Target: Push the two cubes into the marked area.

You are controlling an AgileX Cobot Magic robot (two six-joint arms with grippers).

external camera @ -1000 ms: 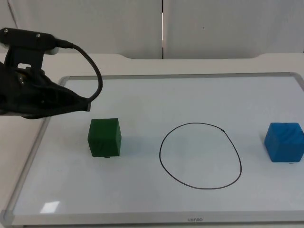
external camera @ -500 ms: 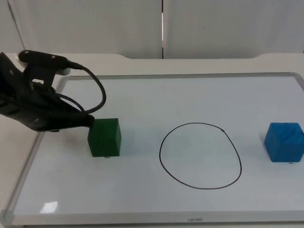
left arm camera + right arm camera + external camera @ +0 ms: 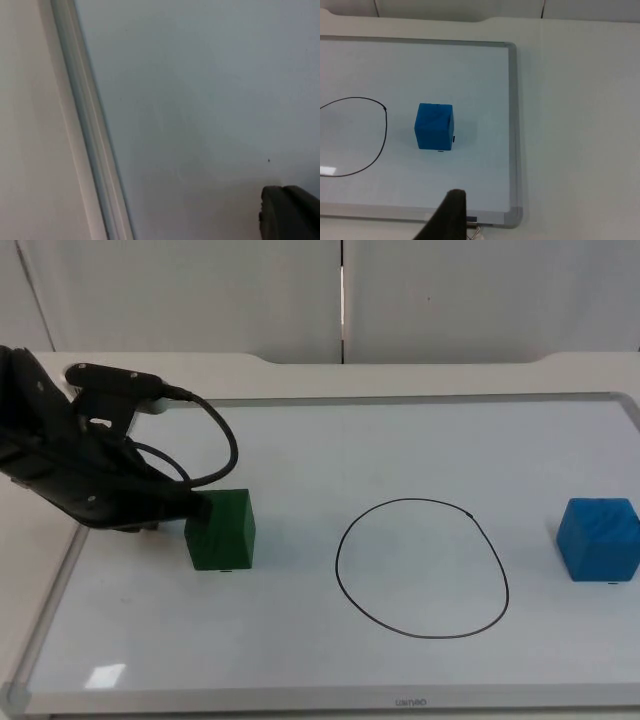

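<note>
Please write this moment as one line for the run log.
left pincer: at left side of green cube | blue cube: outside black outline | right arm: waiting | whiteboard: both cubes on it

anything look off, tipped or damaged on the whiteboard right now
Nothing stands out. The green cube and blue cube sit flat on the whiteboard, both outside the drawn circle. The left gripper is at the green cube's side.

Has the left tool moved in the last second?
Yes. The left tool has come down and rightward from near the whiteboard's upper left corner to the green cube's left face; the cube itself has not shifted.
</note>
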